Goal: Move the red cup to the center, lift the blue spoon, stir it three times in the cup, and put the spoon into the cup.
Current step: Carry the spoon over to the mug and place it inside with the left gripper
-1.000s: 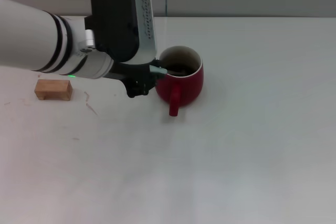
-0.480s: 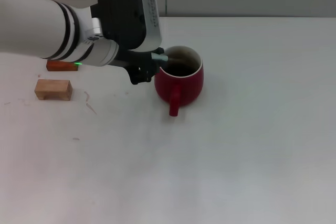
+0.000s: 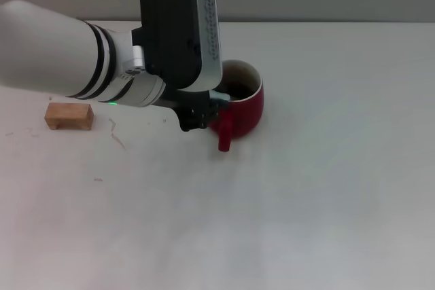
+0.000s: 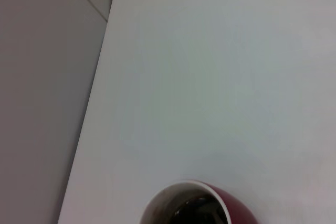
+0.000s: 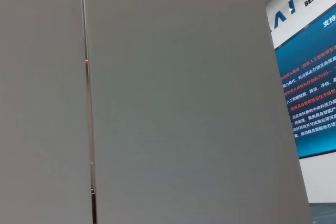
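Left gripper (image 3: 204, 110) held at the near-left rim of the red cup (image 3: 243, 103).

The cup is seen upright near the middle of the white table (image 3: 326, 168), its handle turned toward the robot. A sliver of the blue spoon (image 3: 219, 95) is glimpsed at the fingertips over the rim; whether it is pinched cannot be told. A wooden block (image 3: 68, 115) is set well apart to the left.

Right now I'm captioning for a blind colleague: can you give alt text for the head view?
The left gripper hangs at the near-left rim of the red cup on a white table. A small wooden block sits far left.
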Tool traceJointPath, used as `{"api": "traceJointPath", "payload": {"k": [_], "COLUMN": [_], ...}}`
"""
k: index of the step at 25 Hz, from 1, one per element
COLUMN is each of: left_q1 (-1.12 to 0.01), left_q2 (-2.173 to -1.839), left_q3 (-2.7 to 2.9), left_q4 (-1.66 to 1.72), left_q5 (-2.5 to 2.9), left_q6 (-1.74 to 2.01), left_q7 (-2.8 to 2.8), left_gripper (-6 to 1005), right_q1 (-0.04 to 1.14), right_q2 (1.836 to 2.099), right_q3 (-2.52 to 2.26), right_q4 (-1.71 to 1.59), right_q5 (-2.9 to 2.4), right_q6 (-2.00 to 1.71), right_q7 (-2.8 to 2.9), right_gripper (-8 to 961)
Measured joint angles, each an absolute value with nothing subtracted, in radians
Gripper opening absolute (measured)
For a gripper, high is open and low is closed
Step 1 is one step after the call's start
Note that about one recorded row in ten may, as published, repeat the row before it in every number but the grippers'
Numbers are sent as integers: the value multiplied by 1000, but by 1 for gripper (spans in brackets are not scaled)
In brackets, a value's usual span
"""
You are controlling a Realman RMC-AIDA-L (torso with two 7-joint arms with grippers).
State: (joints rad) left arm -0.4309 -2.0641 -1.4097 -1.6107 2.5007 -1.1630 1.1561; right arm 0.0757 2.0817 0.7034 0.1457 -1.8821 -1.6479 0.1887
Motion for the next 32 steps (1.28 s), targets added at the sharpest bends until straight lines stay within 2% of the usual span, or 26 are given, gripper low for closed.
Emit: {"api": "traceJointPath", "payload": {"k": [6, 19, 32], "left_q1": [-410, -499, -427], "left_q2": [-2062, -2066, -2062], "left_q3": [-1454, -1437, -1397], "left_q4": [-1607, -1546, -1630], "left_q5": [2506, 2490, 2482], "left_q6": [-1161, -1105, -1110], "left_q7": [1161, 1163, 1159], "left_gripper": [169, 165, 153], "right_q1": [79, 69, 71], "right_q2": [2082, 2083, 2083], "right_q3": [698, 693, 686], "right_q4": [146, 146, 146], "right_q5": [-1882, -1882, -1882], "right_q6": [-1650, -1660, -1660], "right_q7": [189, 189, 189], "right_gripper": [763, 763, 763]}}
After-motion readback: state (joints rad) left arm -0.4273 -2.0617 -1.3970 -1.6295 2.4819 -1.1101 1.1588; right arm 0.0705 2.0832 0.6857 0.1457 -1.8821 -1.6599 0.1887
